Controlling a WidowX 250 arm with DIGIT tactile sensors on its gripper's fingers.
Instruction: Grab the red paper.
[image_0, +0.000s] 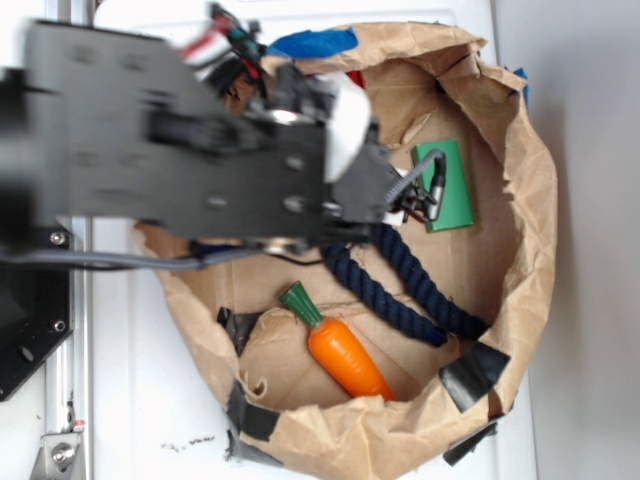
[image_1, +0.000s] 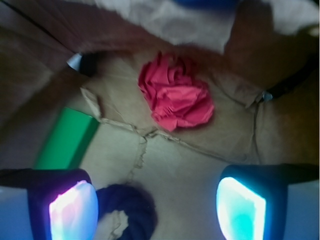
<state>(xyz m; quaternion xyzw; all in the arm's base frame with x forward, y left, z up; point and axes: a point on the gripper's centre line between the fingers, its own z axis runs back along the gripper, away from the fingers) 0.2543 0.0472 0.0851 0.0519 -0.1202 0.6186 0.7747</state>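
The red paper (image_1: 176, 95) lay on the crumpled brown floor of the paper bag (image_0: 520, 150), a loose wad with rose-like folds, seen clearly from the wrist. From the exterior view only a sliver of red (image_0: 356, 78) showed at the far side of the bag, just past the arm (image_0: 180, 150), which hid the rest.

The gripper (image_1: 157, 207) was spread wide and held nothing — its two pads (image_1: 241, 206) stood well apart at the near edge of the wrist view, with brown paper and part of the dark blue rope between them. The wad sat ahead of the gripper, not yet between the pads, slightly right of centre.

By its look the wad would be very light and soft, and would crush rather than resist. It seemed neither slippery nor fragile in any way that mattered, though a pinch on one outer fold alone might only tug a flap loose. The better hold, I judged, was across the thick middle of the wad, pads low on either side, closing well in.

The bag floor was itself thin and wrinkled, with a raised torn seam just near of the wad — a low pad might catch it. The dark blue rope (image_1: 129, 202), green block (image_1: 67, 140) and carrot (image_0: 342, 352) lay apart from the wad.
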